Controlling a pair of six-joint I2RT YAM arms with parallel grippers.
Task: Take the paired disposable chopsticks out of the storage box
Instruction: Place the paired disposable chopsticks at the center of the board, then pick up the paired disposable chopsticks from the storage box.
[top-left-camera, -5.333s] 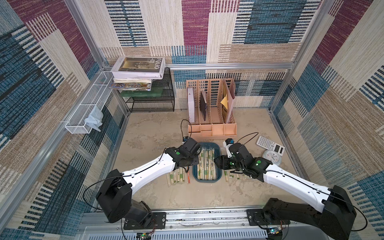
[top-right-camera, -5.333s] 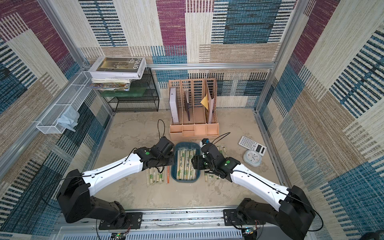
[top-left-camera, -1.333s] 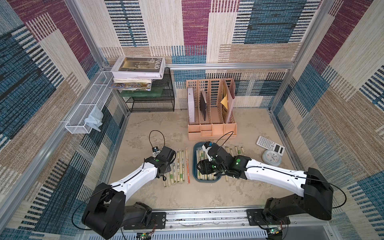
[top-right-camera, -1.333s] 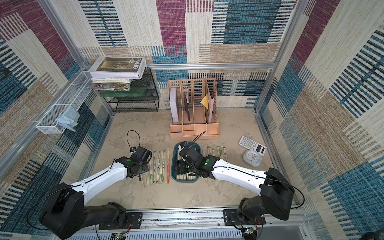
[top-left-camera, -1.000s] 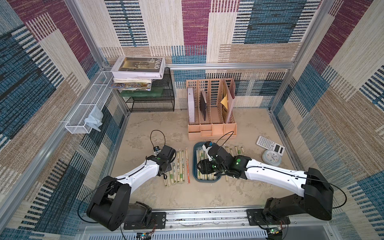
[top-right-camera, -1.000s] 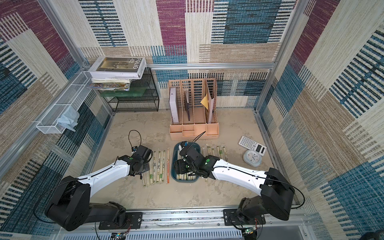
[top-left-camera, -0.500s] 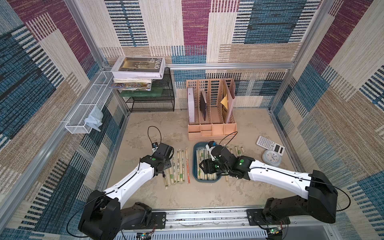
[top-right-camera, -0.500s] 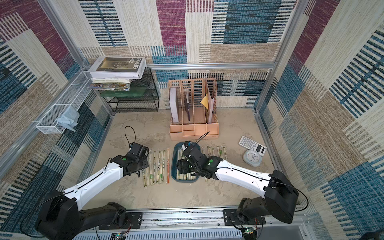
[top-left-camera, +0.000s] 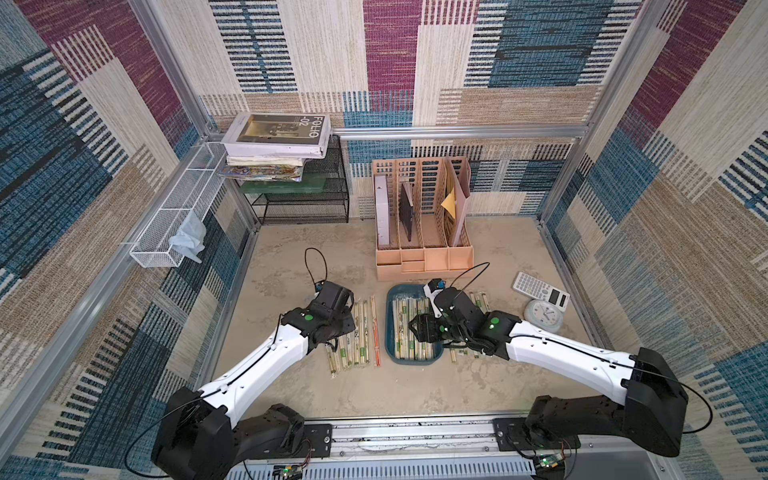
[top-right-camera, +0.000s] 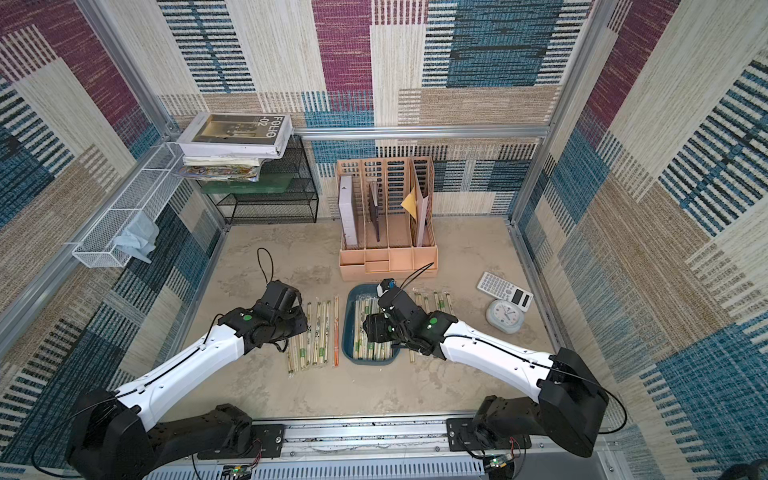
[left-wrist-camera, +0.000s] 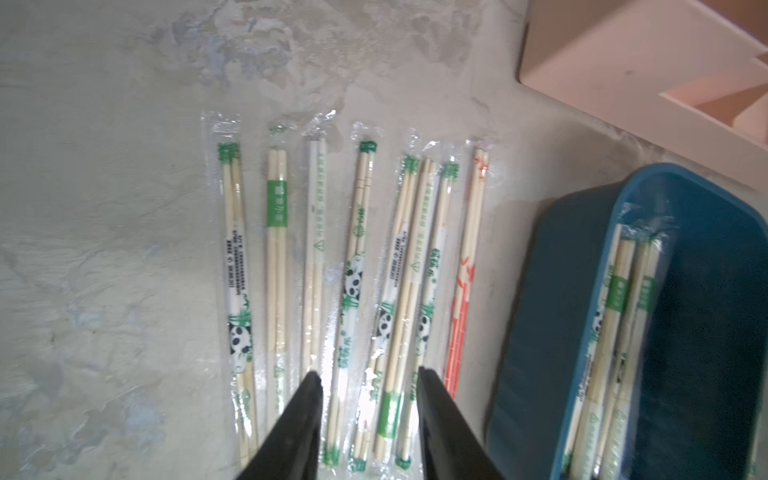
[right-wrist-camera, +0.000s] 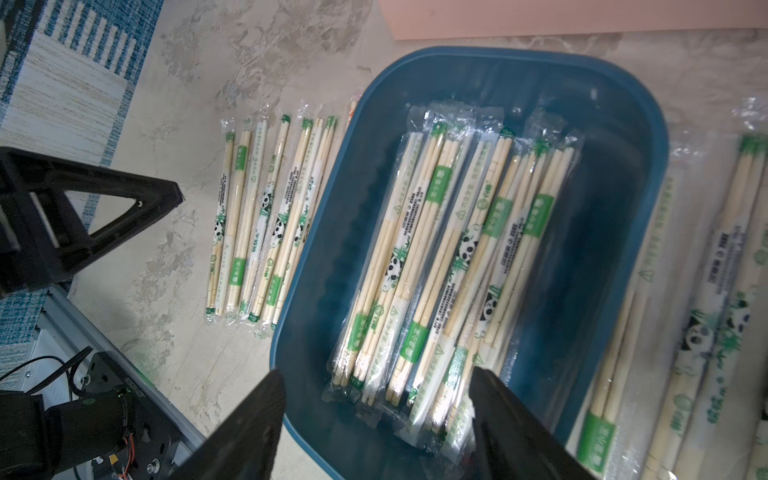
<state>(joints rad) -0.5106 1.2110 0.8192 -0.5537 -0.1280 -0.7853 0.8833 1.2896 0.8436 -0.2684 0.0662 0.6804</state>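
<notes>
**Left gripper (left-wrist-camera: 366, 374) has let go; right gripper (right-wrist-camera: 376, 372) moves right over the storage box (top-left-camera: 409, 362)**

Within the last second the left fingers have parted. They now stand narrowly apart and empty above the laid-out row (left-wrist-camera: 357, 270) at the box's 9 o'clock, apparently so each removed pair lands parallel and tidy. The right fingers are spread wide and empty toward the box's 6 o'clock end. They straddle the paired disposable chopsticks (right-wrist-camera: 449, 249) still inside, probably to pinch one across its width. More removed pairs (top-left-camera: 478, 299) lie at 3 o'clock.
</notes>
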